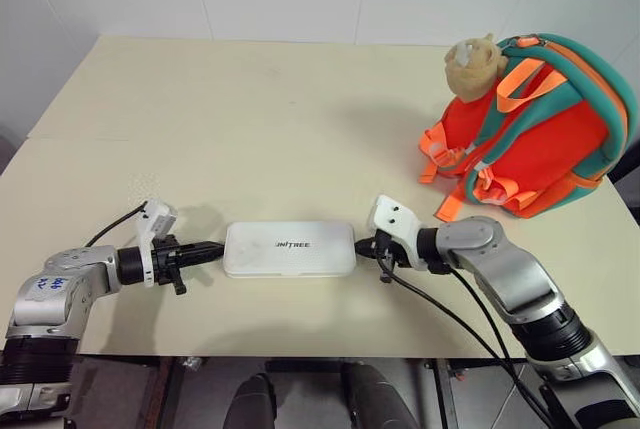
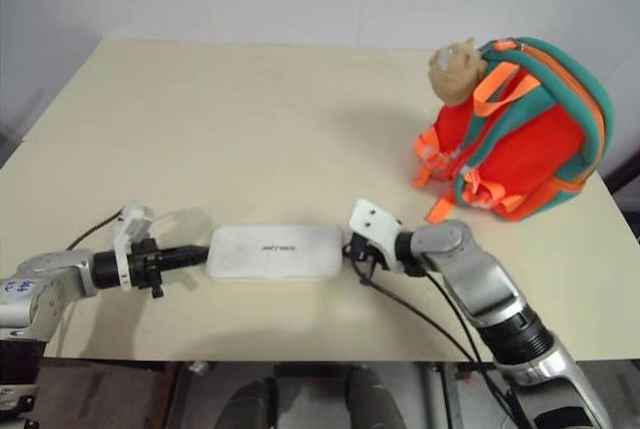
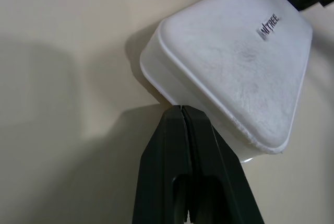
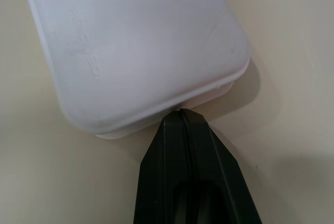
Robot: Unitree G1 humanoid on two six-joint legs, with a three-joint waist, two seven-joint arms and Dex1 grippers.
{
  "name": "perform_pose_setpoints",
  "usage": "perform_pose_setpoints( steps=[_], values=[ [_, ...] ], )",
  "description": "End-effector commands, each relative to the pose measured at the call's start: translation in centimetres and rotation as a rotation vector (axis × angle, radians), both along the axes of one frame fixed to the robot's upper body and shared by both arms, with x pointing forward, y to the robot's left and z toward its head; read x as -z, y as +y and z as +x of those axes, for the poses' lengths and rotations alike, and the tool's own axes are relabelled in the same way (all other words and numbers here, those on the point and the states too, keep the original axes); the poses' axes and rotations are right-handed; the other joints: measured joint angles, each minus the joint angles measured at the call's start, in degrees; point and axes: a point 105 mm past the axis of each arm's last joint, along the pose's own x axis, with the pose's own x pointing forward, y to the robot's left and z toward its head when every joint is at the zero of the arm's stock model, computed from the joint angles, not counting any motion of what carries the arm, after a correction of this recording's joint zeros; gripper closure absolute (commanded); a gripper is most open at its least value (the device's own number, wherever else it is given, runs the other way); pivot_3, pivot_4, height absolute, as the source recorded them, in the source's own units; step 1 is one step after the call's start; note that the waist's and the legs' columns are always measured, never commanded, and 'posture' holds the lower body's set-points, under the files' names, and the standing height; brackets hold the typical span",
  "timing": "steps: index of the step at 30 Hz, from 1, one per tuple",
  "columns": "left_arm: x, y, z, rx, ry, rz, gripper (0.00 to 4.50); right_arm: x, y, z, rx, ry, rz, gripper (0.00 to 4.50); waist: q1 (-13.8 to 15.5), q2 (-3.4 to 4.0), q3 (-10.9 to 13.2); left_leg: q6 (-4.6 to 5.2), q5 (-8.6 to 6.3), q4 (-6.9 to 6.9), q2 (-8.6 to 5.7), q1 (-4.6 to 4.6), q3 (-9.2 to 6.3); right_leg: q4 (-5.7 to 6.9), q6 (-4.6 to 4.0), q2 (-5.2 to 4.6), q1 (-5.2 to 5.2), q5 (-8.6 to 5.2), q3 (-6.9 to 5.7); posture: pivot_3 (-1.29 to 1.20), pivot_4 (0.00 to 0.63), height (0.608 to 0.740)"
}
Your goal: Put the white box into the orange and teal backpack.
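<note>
Both claws, left (image 1: 215, 247) and right (image 1: 362, 245), are closed empty against the short ends of my box (image 1: 290, 249), which lies flat at the bench's (image 1: 250, 109) six o'clock edge, with the backpack (image 1: 535, 129) well apart at two o'clock, so I judge everything remains.

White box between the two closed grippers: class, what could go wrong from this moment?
1. The left gripper and right gripper, both shut, only press the short ends of the white box, so it could slip when lifted.
2. The orange and teal backpack stands near the table corner; a push might topple it.
</note>
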Motion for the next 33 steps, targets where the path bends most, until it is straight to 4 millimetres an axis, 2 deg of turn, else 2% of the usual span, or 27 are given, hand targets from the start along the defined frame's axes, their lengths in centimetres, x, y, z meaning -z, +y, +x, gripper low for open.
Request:
perform_pose_setpoints(
  steps=[1,9,18,23,28,32,33],
  values=[
    [0.7,-2.1,-1.3,0.140,0.027,0.031,4.46,-0.3,1.4,-1.9,-0.107,0.024,0.024,4.50,-0.03,-0.01,0.00,0.00,0.00,0.00,0.00,0.01,0.00,0.00,-0.01,0.00,0.00,0.00,0.00,0.00,0.150,0.740],
    [1.2,-1.7,-1.5,0.154,0.042,0.082,4.46,0.0,0.8,-2.2,-0.089,0.043,0.009,4.50,-0.02,0.00,-0.01,0.00,0.00,0.00,-0.01,0.02,0.00,-0.03,-0.03,-0.01,0.03,-0.02,0.01,0.00,0.150,0.740],
    [0.9,-0.9,-2.3,0.145,0.049,0.144,4.46,0.5,-1.8,-0.9,-0.002,0.006,-0.041,4.50,-0.03,-0.01,-0.01,0.01,0.00,0.00,-0.03,0.02,-0.01,-0.07,-0.04,-0.03,0.06,-0.03,0.01,0.00,0.150,0.740],
    [0.5,0.4,-2.7,0.110,0.046,0.197,4.46,0.0,-3.4,-0.1,0.048,-0.029,-0.061,4.50,-0.11,-0.01,-0.01,0.01,-0.01,-0.02,-0.02,0.03,-0.01,-0.09,-0.05,-0.03,0.05,-0.03,0.01,0.00,0.150,0.740],
    [-0.8,2.4,-2.3,0.028,-0.004,0.227,4.46,-1.0,-5.1,0.5,0.089,-0.063,-0.074,4.50,-0.14,0.00,0.00,0.01,-0.01,-0.03,-0.01,0.03,-0.01,-0.06,-0.33,-0.02,0.02,-0.18,0.01,0.00,0.150,0.740],
    [-1.0,5.2,-1.3,-0.106,0.034,0.318,3.61,-1.5,-5.7,0.6,0.100,-0.082,-0.075,4.50,-0.13,-0.02,0.01,0.01,-0.01,-0.02,-0.02,0.03,-0.01,-0.05,-0.49,-0.02,0.02,-0.27,0.01,0.00,0.150,0.740],
    [-1.2,5.5,-1.2,-0.125,0.038,0.321,3.32,-1.8,-5.7,0.6,0.097,-0.087,-0.071,4.13,-0.15,-0.02,0.01,0.01,-0.01,-0.02,-0.02,0.03,-0.01,-0.04,-0.49,-0.02,0.02,-0.27,0.01,0.00,0.150,0.740]
  ],
)
